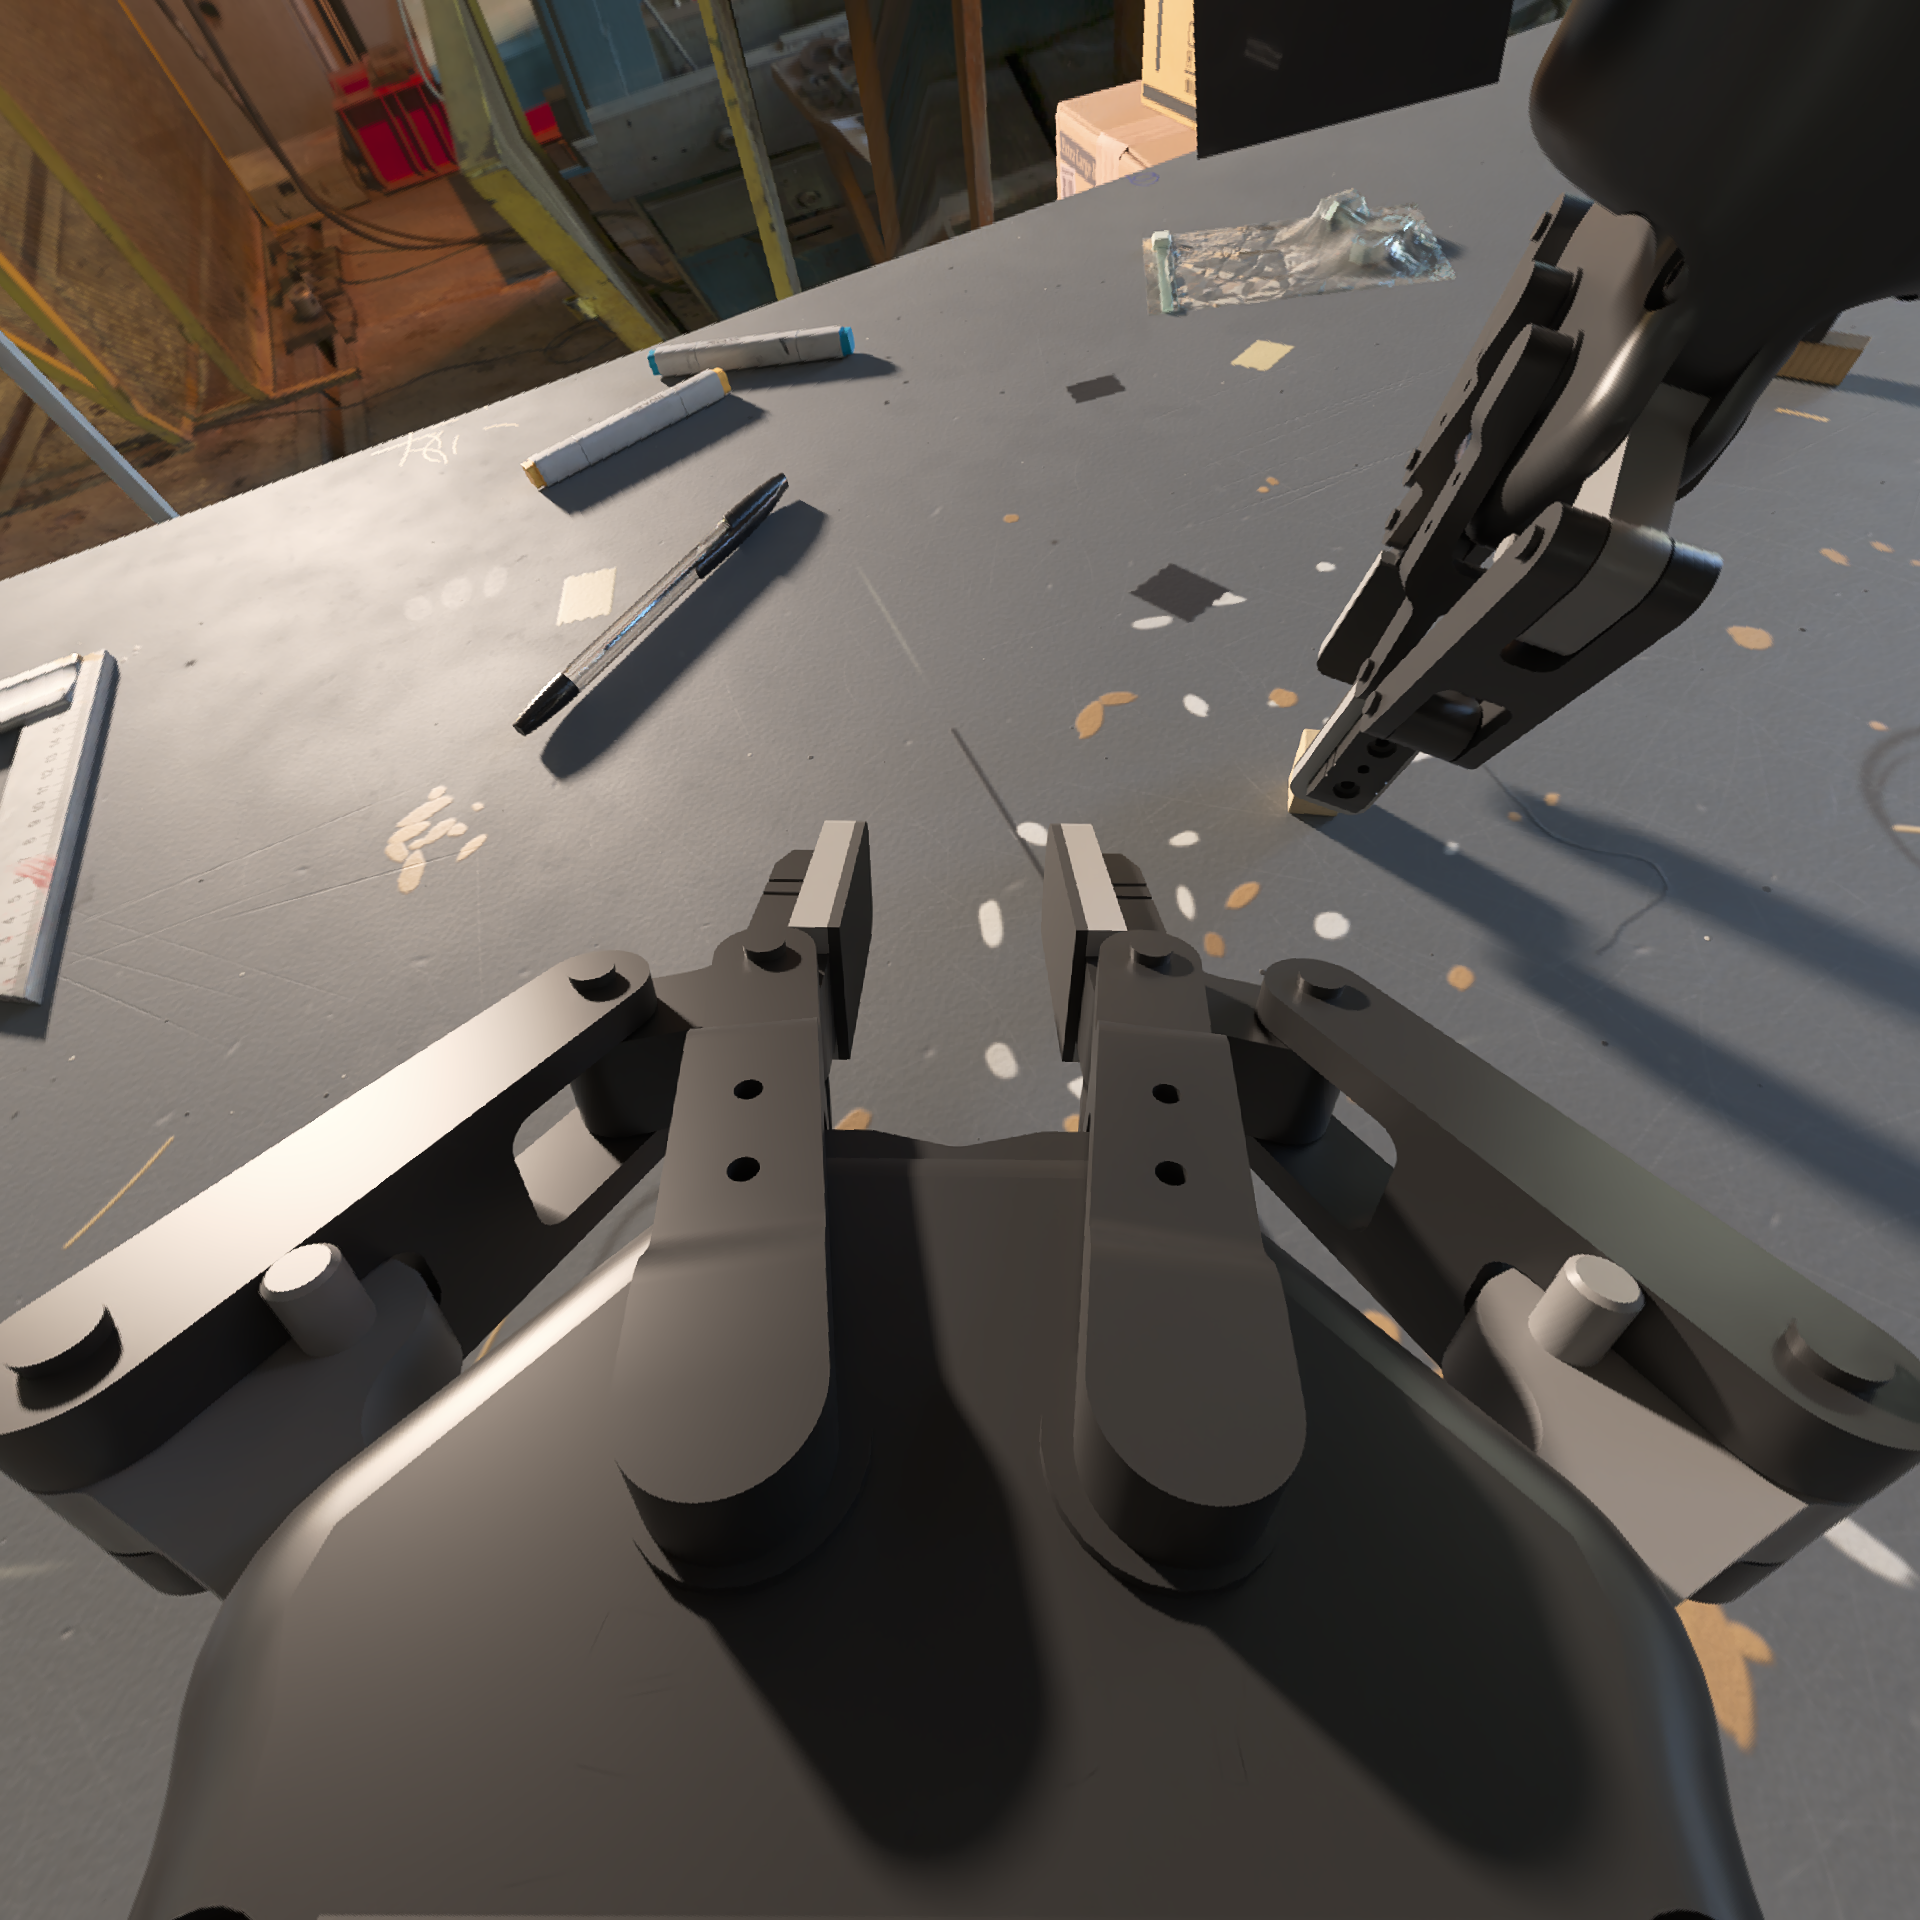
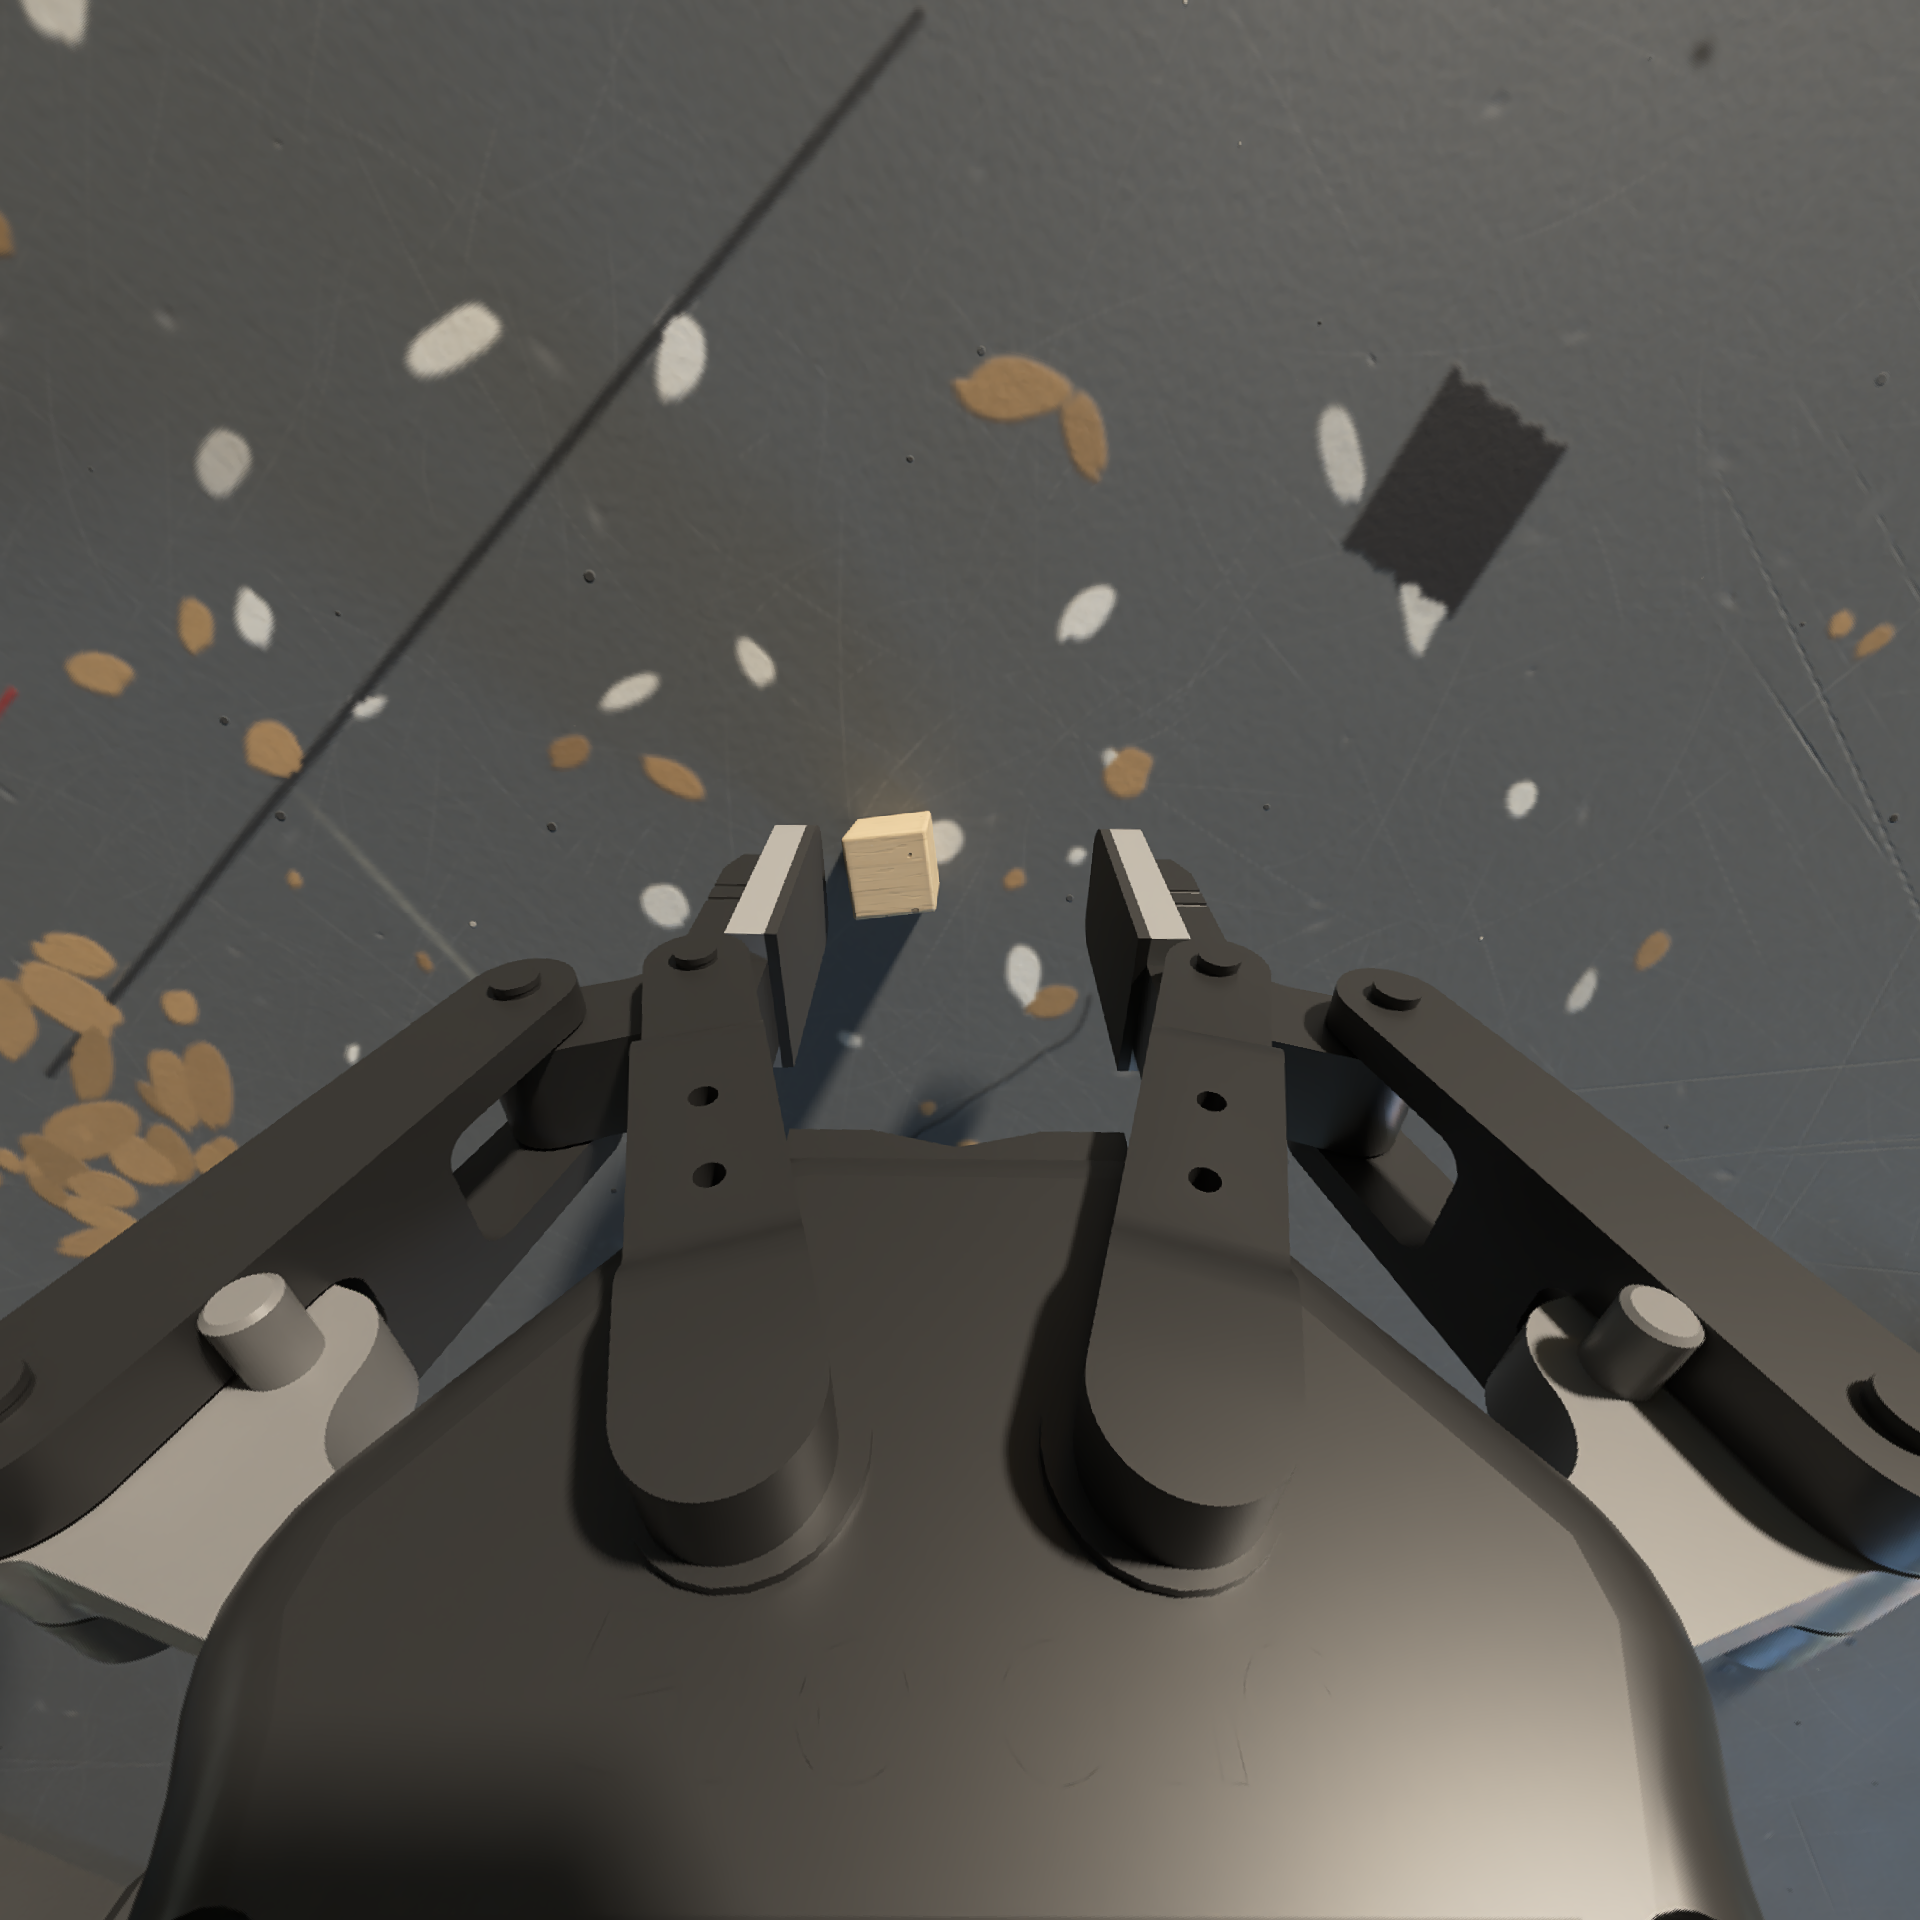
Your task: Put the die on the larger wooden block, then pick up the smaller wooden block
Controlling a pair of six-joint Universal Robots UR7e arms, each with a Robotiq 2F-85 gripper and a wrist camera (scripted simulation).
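A small light wooden block [image 2: 891,865] sits on the grey table between my right gripper's open fingers, closer to the left finger and not touched by it. My right gripper [image 2: 951,883] is open and low over the table. In the left wrist view the right gripper [image 1: 1356,764] hides most of this block [image 1: 1303,779]. My left gripper [image 1: 956,883] is open and empty above bare table, left of the block. A tan wooden piece [image 1: 1823,358] shows behind the right arm, mostly hidden. No die shows in either view.
Two white markers [image 1: 748,348] [image 1: 623,426] and a black pen [image 1: 655,603] lie at the far left. A metal square ruler [image 1: 52,821] is at the left edge. A crumpled plastic bag [image 1: 1299,249] lies at the far edge, with cardboard boxes [image 1: 1112,135] beyond.
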